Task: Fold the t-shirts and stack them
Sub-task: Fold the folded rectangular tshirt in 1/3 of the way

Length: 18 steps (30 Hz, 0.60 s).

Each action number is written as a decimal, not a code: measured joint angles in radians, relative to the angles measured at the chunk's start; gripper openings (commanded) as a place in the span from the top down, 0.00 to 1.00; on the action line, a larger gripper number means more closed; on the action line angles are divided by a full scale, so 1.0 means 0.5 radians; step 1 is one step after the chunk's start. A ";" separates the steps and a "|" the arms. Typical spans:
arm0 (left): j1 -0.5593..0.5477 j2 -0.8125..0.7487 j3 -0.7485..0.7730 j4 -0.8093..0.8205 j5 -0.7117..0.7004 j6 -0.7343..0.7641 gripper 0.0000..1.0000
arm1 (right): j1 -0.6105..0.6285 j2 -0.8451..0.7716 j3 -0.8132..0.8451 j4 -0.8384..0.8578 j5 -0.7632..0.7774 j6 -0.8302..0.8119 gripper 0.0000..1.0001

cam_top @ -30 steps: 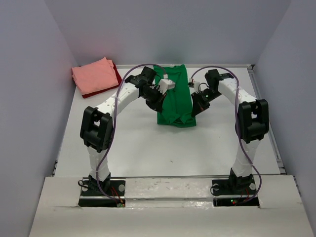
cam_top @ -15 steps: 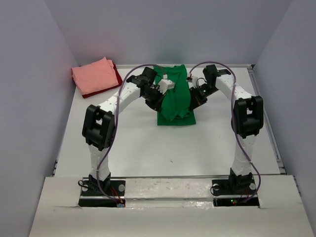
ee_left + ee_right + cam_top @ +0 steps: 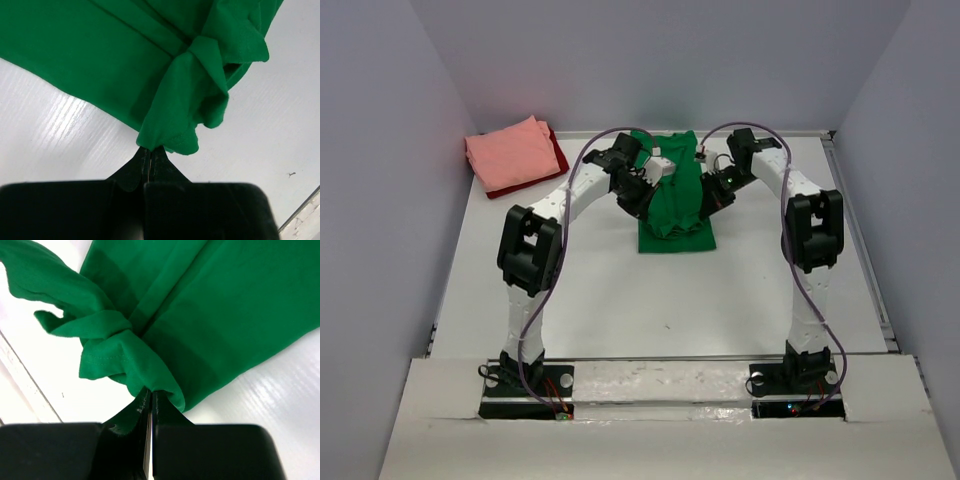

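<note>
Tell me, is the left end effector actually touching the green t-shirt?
Touching. The left wrist view shows the left end effector shut on a bunched edge of the green t-shirt.

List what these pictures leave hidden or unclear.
Dark red t-shirt: top view, only an edge shows beneath the salmon pink t-shirt; its fold is hidden.
Green t-shirt: wrist views, cut off by frame edges; top view, partly covered by the arms.
Left hand and right hand: top view, fingertips hidden behind those arms.

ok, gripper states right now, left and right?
left gripper: closed, pinching a bunched edge of the green t-shirt.
right gripper: closed, pinching another bunched edge of the same shirt.
</note>
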 measured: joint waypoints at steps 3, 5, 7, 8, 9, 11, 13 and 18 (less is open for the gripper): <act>0.002 0.037 0.011 0.002 -0.014 -0.002 1.00 | 0.000 0.063 0.086 0.004 0.014 0.002 1.00; 0.002 0.072 0.026 0.008 -0.025 -0.002 1.00 | 0.000 0.092 0.124 0.008 0.024 0.005 1.00; 0.002 0.093 0.035 0.011 -0.033 -0.002 1.00 | 0.000 0.112 0.158 0.011 0.035 0.013 1.00; 0.002 0.102 0.038 0.012 -0.040 -0.002 1.00 | 0.000 0.124 0.183 0.005 0.040 0.015 1.00; 0.004 0.105 0.042 0.009 -0.045 -0.002 1.00 | 0.000 0.136 0.211 0.006 0.042 0.018 1.00; 0.004 0.111 0.053 0.010 -0.060 -0.001 1.00 | 0.000 0.160 0.265 0.009 0.046 0.022 1.00; 0.012 0.111 0.066 0.014 -0.070 0.000 1.00 | 0.000 0.184 0.312 0.014 0.051 0.029 1.00; 0.027 0.117 0.121 0.008 -0.081 0.000 1.00 | 0.000 0.224 0.372 0.015 0.063 0.040 1.00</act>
